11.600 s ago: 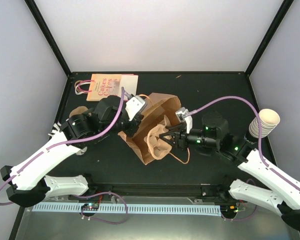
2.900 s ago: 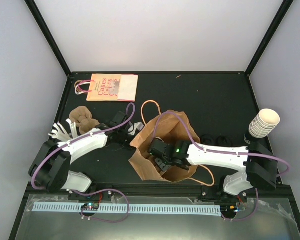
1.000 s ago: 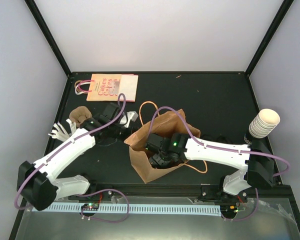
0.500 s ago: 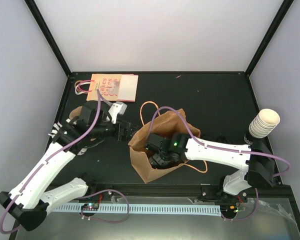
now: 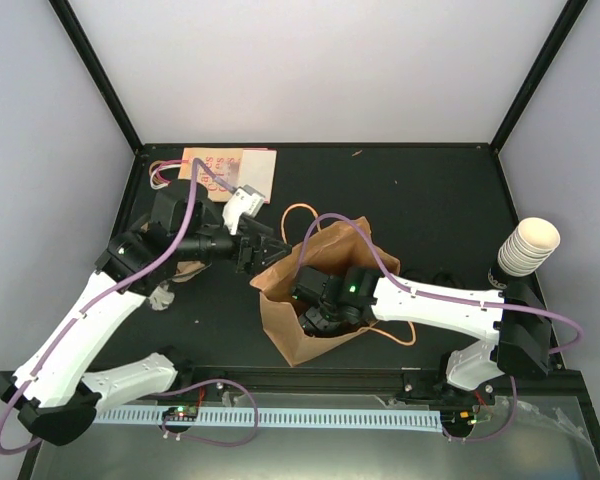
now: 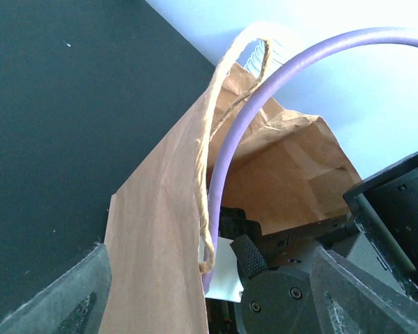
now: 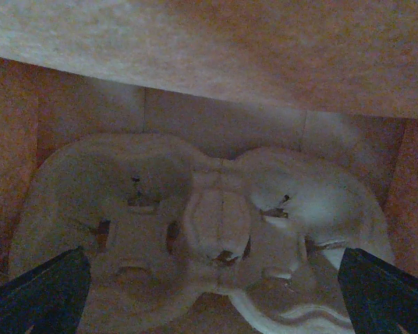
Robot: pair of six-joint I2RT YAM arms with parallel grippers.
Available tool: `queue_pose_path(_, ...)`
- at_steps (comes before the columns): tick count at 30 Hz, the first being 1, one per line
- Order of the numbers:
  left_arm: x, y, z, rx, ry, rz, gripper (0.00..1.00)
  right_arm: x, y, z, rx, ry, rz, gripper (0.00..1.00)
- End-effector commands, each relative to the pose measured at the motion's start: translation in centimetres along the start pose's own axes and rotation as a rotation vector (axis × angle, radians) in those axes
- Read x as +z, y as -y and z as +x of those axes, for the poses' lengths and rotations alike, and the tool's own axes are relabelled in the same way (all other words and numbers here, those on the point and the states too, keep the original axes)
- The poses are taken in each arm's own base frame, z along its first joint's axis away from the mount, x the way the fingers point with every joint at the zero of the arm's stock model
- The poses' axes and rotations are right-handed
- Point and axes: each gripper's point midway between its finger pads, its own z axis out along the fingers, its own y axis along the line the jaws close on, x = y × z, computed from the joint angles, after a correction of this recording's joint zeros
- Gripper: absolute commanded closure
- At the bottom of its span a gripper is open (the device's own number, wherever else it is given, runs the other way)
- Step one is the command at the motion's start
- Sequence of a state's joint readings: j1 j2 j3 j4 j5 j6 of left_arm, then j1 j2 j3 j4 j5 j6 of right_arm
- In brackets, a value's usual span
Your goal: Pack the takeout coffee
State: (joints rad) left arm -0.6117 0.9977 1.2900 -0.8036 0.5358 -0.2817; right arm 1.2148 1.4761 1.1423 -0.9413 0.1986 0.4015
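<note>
Left gripper (image 5: 263,250) has swung in from the counter's (image 5: 430,200) left side to the far-left rim of the brown paper bag (image 5: 285,335), jaws spread and straddling the bag wall without pinching it. Right gripper (image 5: 315,318) stays deep inside the bag, also spread and empty, so this looks like mouth-opening prep with only the pulp tray packed so far. Only the right wrist view shows the pulp tray (image 7: 209,229) on the bag floor, wells bare; the takeout coffee isn't visible in any view.
</note>
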Motion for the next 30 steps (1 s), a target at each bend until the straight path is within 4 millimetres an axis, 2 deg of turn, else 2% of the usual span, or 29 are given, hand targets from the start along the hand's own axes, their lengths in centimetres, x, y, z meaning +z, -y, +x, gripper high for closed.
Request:
queue_pose_path(1,-0.2,0.3,-0.3,0.073,-0.047,-0.038,0.22,-0.5,0.0,-0.4,-0.002,0.028,-0.013,0.0)
queue_pose_path(6,1.1,0.6,0.0,0.136,-0.139,-0.101,0.33,-0.5,0.0,-0.5,-0.006,0.027,-0.009,0.0)
queue_pose_path(12,1.8,0.0,0.7,0.155,-0.205,-0.162,0.62,-0.5,0.1,-0.5,-0.004,0.03,-0.009,0.0)
queue_pose_path(18,2.1,0.1,2.2,0.158,-0.284,-0.155,0.65,-0.5,0.1,-0.3,-0.006,0.026,-0.011,0.0)
queue_pose_path(23,2.2,-0.5,3.3,0.157,-0.338,-0.188,0.67,-0.6,0.2,-0.3,-0.003,0.028,-0.005,0.0)
queue_pose_path(26,2.2,-0.6,3.7,0.162,-0.356,-0.193,0.73,-0.8,0.3,-0.4,0.004,0.036,-0.001,0.0)
queue_pose_path(30,2.1,-0.9,3.9,0.169,-0.37,-0.211,0.88,-1.3,0.6,-0.7,0.015,0.057,0.009,0.0)
